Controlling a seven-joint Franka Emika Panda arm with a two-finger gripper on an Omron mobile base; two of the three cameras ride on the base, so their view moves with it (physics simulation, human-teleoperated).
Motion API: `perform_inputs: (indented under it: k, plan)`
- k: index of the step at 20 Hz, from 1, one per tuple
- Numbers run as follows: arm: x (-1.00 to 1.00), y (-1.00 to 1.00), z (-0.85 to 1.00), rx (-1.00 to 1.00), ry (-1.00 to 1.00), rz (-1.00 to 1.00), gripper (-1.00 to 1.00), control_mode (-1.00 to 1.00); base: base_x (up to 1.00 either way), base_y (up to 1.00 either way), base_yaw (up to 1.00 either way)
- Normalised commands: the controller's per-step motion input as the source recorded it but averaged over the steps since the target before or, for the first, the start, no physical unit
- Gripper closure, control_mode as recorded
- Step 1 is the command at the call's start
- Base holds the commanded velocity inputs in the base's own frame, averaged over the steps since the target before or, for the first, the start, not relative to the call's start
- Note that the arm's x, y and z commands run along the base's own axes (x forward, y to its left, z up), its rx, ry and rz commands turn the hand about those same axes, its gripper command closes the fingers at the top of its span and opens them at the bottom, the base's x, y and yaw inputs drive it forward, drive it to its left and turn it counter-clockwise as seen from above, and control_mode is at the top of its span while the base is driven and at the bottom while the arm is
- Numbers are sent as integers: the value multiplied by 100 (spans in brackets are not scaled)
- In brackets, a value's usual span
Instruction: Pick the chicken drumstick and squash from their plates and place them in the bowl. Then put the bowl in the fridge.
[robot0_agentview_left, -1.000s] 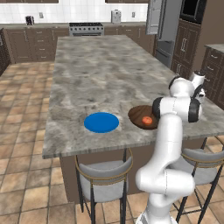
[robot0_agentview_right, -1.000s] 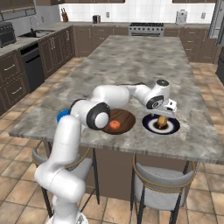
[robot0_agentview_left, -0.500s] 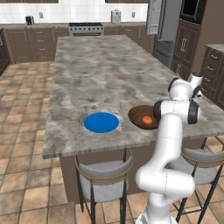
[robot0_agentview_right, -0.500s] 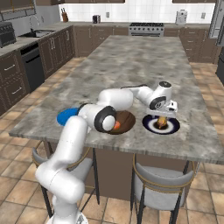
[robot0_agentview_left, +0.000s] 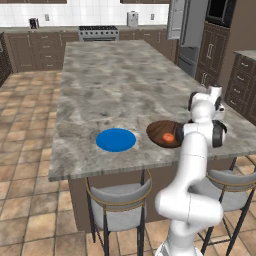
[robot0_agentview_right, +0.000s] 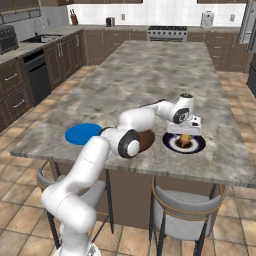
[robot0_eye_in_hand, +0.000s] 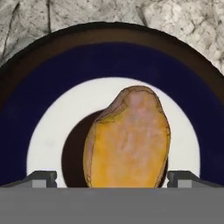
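Drumstick (robot0_eye_in_hand: 128, 139) is now bracketed between wide-open gripper (robot0_eye_in_hand: 112, 177) fingertips, lowered since earlier; grasp is judged imminent.

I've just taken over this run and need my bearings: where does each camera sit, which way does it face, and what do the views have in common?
Left base view: behind the arm on its left, facing forward and down over the island; white arm at lower right, blue plate, wooden bowl.
Right base view: behind on the right; arm rises from lower left, gripper over the dark-rimmed plate.
Hand view: looks straight down along the open gripper at the drumstick; fingertips at bottom.
Shared: both base views show the blue plate and bowl.
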Motion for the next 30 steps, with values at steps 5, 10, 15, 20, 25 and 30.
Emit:
perform_inputs:
  k: [5, 10, 15, 20, 25, 30]
  plan:
    - [25, -23, -9, 3, 18, 4, -100, -100, 0, 0, 0]
    - [16, -12, -3, 8, 16, 5, 100, -100, 0, 0, 0]
    - [2, 1, 13, 16, 11, 4, 100, -100, 0, 0, 0]
    - [2, 15, 57, 23, 1, 4, 100, -100, 0, 0, 0]
    - [3, 25, 79, 15, 0, 5, 100, -100, 0, 0, 0]
    - [-2, 28, 74, 6, 0, 9, 100, -100, 0, 0, 0]
